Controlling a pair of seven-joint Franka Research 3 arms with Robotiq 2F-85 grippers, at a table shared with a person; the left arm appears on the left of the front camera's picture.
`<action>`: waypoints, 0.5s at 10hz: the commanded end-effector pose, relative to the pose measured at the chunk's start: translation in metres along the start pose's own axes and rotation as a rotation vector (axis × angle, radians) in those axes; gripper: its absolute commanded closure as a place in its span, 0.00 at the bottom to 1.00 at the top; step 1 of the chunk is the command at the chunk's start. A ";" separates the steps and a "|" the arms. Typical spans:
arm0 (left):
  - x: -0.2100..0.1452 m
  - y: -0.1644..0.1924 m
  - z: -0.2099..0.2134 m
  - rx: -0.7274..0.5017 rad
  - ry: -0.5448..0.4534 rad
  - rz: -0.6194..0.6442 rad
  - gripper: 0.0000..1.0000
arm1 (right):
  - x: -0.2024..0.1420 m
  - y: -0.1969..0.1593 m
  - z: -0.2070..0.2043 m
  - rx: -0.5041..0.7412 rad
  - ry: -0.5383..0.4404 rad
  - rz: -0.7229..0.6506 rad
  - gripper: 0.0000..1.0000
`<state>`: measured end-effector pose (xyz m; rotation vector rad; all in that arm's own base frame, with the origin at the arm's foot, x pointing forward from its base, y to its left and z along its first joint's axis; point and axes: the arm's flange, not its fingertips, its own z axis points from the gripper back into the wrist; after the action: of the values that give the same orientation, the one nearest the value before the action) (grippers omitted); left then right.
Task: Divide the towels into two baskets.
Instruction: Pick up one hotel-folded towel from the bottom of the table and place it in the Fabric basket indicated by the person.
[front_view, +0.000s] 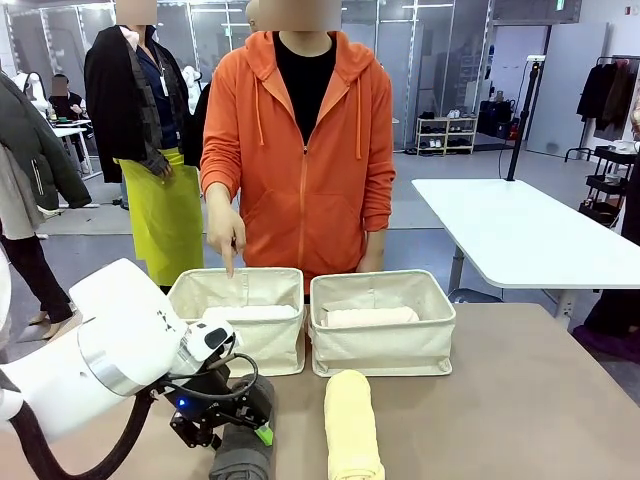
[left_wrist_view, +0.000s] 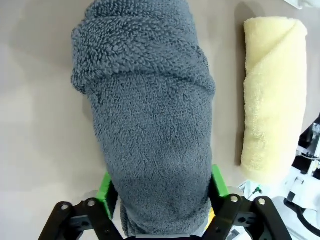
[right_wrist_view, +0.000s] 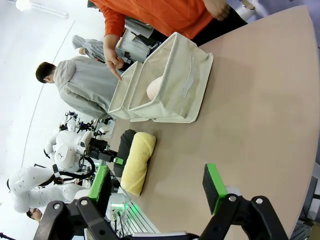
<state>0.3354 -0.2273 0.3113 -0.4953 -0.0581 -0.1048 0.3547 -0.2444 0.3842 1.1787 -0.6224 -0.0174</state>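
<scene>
The left gripper (left_wrist_view: 162, 191) has its green pads pressed on both sides of the grey towel (left_wrist_view: 150, 110), which lies on the table (left_wrist_view: 35, 125) beside the yellow towel (left_wrist_view: 272, 95); soft, light and squashy, it probably needs a deep pinch at mid-roll to avoid sagging, while the right gripper (right_wrist_view: 157, 185) stands wide and empty.

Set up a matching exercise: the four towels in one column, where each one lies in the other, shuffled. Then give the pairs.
1. dark grey towel
2. pale yellow towel
3. white towel
4. pale pink towel

A. in the right basket
B. between the left claw's pads
C. in the left basket
D. on the table, in front of the right basket

Pairs: 1-B, 2-D, 3-C, 4-A.
</scene>
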 end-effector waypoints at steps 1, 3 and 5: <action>-0.060 0.033 0.003 -0.016 -0.027 -0.022 0.28 | 0.000 0.003 0.001 -0.002 0.009 0.008 0.07; -0.061 0.034 0.007 -0.017 -0.020 -0.028 0.47 | 0.000 0.003 0.001 -0.002 0.009 0.008 0.07; -0.063 0.032 0.018 -0.019 -0.039 -0.052 0.61 | 0.000 0.003 0.001 -0.002 0.009 0.008 0.07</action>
<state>0.3383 -0.2272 0.3135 -0.5010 -0.0783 -0.1307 0.3547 -0.2444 0.3842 1.1787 -0.6224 -0.0174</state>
